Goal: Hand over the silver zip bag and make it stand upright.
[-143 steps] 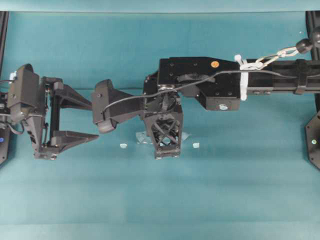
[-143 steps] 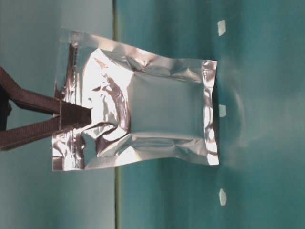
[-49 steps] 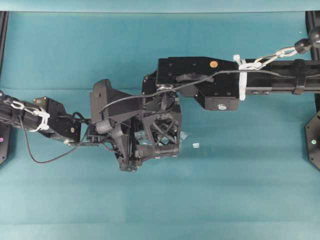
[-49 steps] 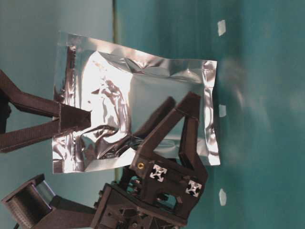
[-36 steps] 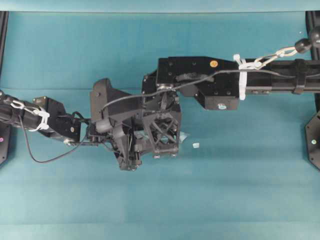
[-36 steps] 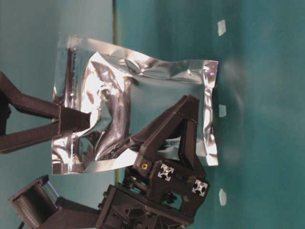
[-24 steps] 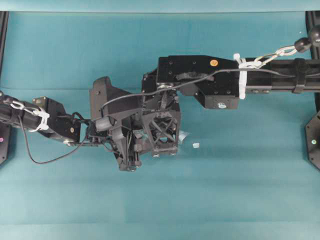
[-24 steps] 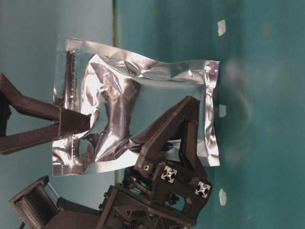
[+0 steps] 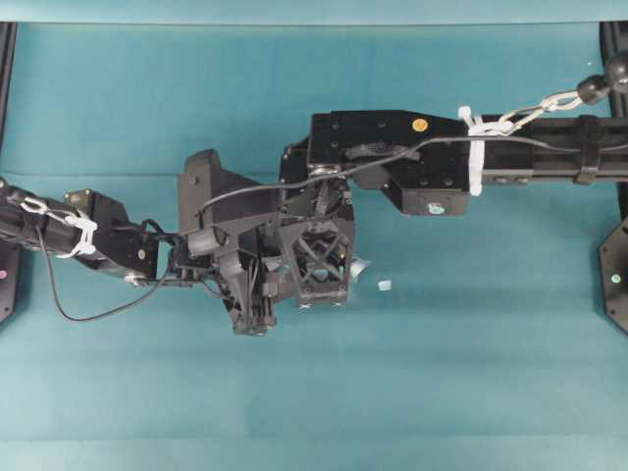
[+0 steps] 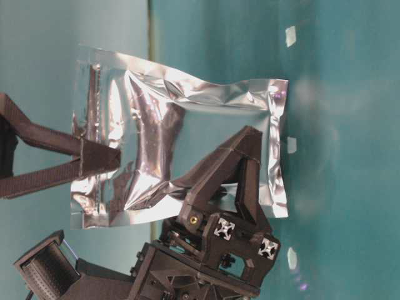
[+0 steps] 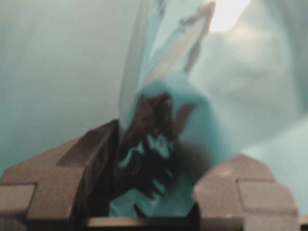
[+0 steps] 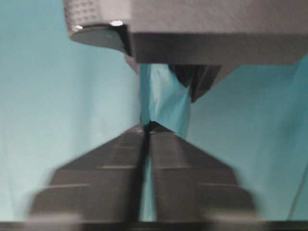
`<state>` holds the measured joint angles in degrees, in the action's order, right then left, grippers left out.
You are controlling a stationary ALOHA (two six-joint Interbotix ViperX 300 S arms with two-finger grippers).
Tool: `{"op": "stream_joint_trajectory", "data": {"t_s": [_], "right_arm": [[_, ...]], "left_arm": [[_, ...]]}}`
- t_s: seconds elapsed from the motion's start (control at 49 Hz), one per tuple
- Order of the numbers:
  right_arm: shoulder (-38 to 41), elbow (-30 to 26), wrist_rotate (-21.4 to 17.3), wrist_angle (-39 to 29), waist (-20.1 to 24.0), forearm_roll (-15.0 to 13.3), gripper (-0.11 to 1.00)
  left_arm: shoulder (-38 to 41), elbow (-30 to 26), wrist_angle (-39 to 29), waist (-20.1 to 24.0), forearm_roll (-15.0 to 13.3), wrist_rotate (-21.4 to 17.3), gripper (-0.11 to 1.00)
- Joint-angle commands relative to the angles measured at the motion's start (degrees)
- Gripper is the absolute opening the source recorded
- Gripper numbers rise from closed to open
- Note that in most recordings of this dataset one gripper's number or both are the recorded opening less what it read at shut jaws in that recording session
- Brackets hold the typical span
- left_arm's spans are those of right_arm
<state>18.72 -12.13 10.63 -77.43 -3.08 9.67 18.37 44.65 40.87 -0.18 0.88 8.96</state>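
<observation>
Silver crinkled foil makes up the rectangular silver zip bag [image 10: 206,125], which is held off the teal table cloth [image 9: 442,392] in the middle of the table-level view. Its zip strip is at the left and its opposite short edge is close to the cloth at the right. The strip is pinched by the right gripper [image 10: 114,159], whose fingers are pressed together on the foil. The lower long edge is clamped by the left gripper [image 10: 245,150]. This double hold is judged to be the handover itself: the bag is secured on both sides so that it cannot drop.
</observation>
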Motion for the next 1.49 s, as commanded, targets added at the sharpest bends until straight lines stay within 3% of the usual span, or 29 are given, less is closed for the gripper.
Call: {"op": "stream_joint_trajectory", "data": {"t_s": [0.0, 0.143, 0.225, 0.531, 0.796, 0.939, 1.286, 1.47], "right_arm": [[-1.5, -0.3, -1.1, -0.4, 0.3, 0.2, 0.46], [-2.7, -0.3, -0.4, 0.1, 0.8, -0.4, 0.87], [-3.5, -0.3, -0.9, 0.0, 0.9, -1.3, 0.98], [-10.3, 3.9, -4.1, -1.3, 1.1, -8.0, 0.98], [-20.0, 13.8, -8.5, 1.2, 1.8, -8.3, 0.98], [-25.5, 20.0, -12.1, 6.9, 2.7, -8.3, 0.98], [-35.8, 33.8, -16.3, 26.8, 5.1, -8.3, 0.98], [-41.2, 40.5, -16.3, 37.1, 5.2, -8.6, 0.98]], "left_arm": [[-0.2, -0.1, -0.1, -0.2, 0.2, 0.1, 0.25], [-0.2, -0.1, -0.1, -0.3, 0.2, 0.1, 0.22], [-0.2, -0.1, -0.1, -0.4, 0.2, 0.1, 0.22], [-0.2, -0.1, -1.3, -0.5, 0.2, -0.2, 0.22], [-0.2, -0.1, -1.3, -0.9, 0.2, -0.2, 0.22], [-0.2, -0.1, -1.3, -0.9, 0.2, -0.3, 0.22], [-0.1, -0.1, -1.3, -0.9, 0.2, -0.4, 0.22], [-0.2, 0.0, -1.3, -0.9, 0.2, -1.1, 0.22]]}}
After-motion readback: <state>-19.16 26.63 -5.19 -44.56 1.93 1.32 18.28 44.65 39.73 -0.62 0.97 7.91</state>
